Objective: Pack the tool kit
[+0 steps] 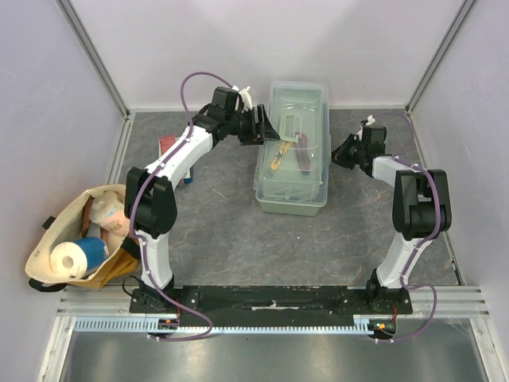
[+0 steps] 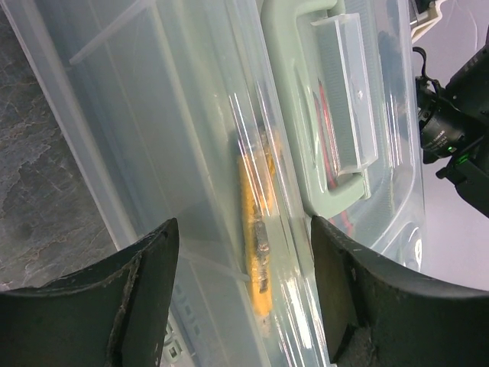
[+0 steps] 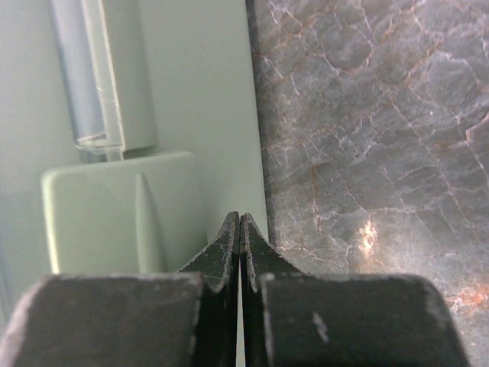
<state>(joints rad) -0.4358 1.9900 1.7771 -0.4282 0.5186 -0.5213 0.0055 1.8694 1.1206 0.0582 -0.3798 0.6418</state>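
Pale-green translucent toolbox (image 1: 292, 151) stands mid-surface (image 1: 215, 239), clear lid apparently down, yellow knife (image 2: 256, 229) inside. Left pincer (image 1: 263, 127) is spread apart at its left wall. Right pincer (image 3: 240, 223) is pressed together, just beside the side latch (image 3: 114, 222). Judgement: rigid, slick-walled, moderately heavy when loaded; best taken by the lid handle (image 2: 294, 92).

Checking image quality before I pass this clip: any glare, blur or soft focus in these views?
Top external: even light, soft shadows, toolbox sharp. Left wrist: white glare streaks on the clear lid partly veil the yellow knife; the open jaws are dark. Right wrist: the shut jaws are blurred in the foreground; veining on the table is clear.
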